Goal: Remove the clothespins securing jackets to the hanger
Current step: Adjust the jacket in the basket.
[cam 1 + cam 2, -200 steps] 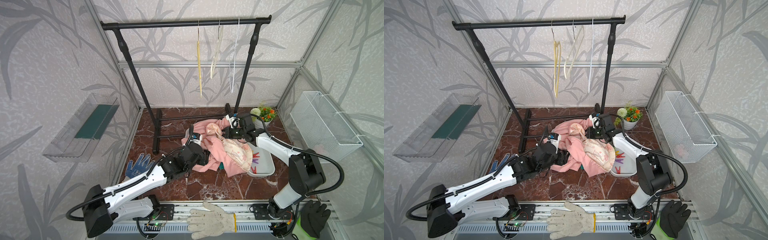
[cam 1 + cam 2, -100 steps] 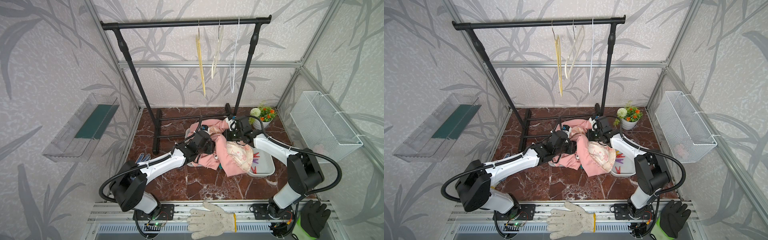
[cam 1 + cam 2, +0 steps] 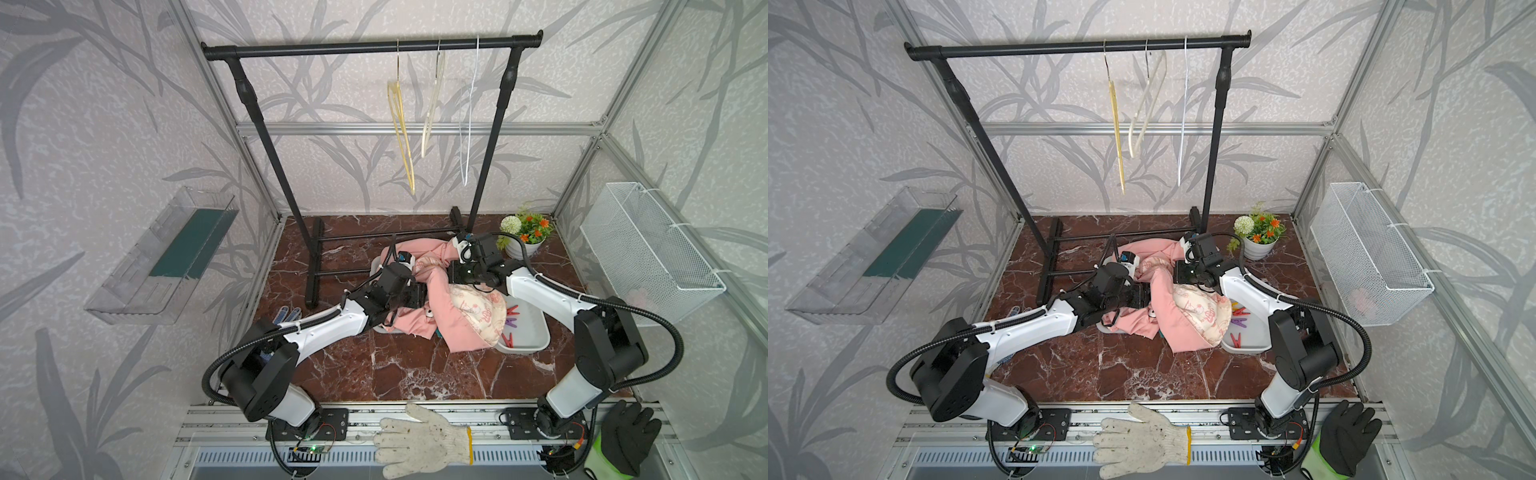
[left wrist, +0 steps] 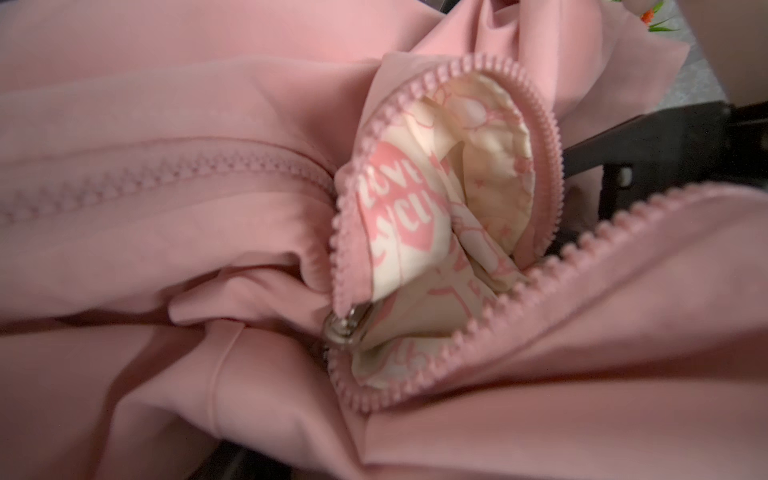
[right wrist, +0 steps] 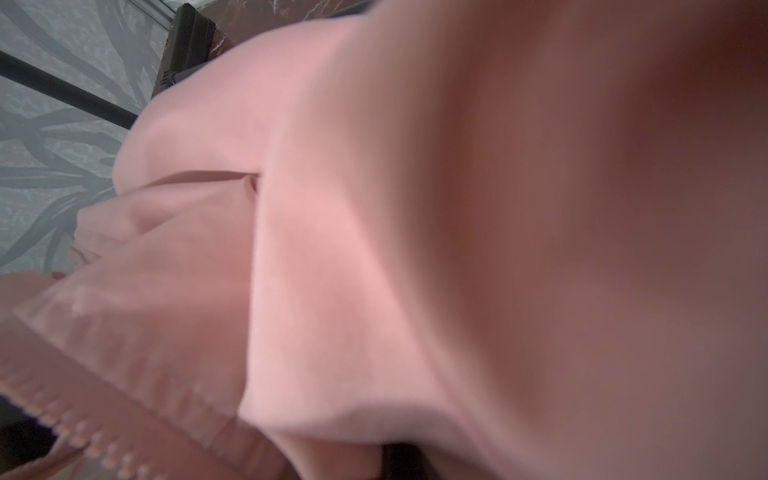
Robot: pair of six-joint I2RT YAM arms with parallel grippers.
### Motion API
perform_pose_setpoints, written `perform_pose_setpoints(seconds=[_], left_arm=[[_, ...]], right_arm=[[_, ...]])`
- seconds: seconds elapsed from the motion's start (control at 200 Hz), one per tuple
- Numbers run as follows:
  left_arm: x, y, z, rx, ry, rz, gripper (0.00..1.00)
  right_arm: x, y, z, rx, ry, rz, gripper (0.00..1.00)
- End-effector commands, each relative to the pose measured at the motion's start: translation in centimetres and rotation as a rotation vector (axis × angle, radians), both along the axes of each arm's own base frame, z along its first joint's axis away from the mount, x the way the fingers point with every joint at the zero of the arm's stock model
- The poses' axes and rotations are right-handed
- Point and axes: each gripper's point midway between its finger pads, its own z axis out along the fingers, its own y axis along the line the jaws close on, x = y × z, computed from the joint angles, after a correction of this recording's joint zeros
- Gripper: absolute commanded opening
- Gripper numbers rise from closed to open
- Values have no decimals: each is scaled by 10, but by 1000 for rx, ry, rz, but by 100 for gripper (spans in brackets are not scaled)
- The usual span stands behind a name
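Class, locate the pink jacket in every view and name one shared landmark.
In both top views: pink jacket mid-floor, before the black rack.
Left wrist: fills the frame, zip open.
Right wrist: fills most, blurred.
Landmark: the rack, also in right wrist.

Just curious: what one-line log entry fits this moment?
hangers bare | pink jacket on floor | clothespins in tray | right tool shut on it

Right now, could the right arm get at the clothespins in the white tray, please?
Probably not yet: the right gripper looks shut on the pink jacket, whose hood drapes over part of the tray. The clothespins lie uncovered near its forearm, so after releasing it likely could.
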Motion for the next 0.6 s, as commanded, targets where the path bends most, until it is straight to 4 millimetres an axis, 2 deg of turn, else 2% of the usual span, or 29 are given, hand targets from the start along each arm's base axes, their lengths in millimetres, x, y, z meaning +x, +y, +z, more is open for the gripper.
perform_pose_setpoints(seconds=[0.0, 0.13, 0.34, 0.41, 0.515, 0.595], left_arm=[[-7, 17, 17, 14, -43, 20, 69], [-13, 28, 53, -3, -112, 30, 73], [-22, 56, 88, 16, -165, 104, 78], [-24, 66, 95, 35, -174, 138, 78], [-28, 77, 103, 50, -195, 163, 80], [-29, 86, 110, 63, -218, 193, 81]], right_arm=[[-6, -5, -18, -55, 67, -11, 6], [-2, 1, -8, -47, 49, 6, 12], [0, 3, 36, -34, -42, 30, 31], [0, 2, 49, -39, -67, 36, 41], [-2, 0, 67, -44, -96, 52, 71], [-7, -4, 83, -50, -132, 55, 80]])
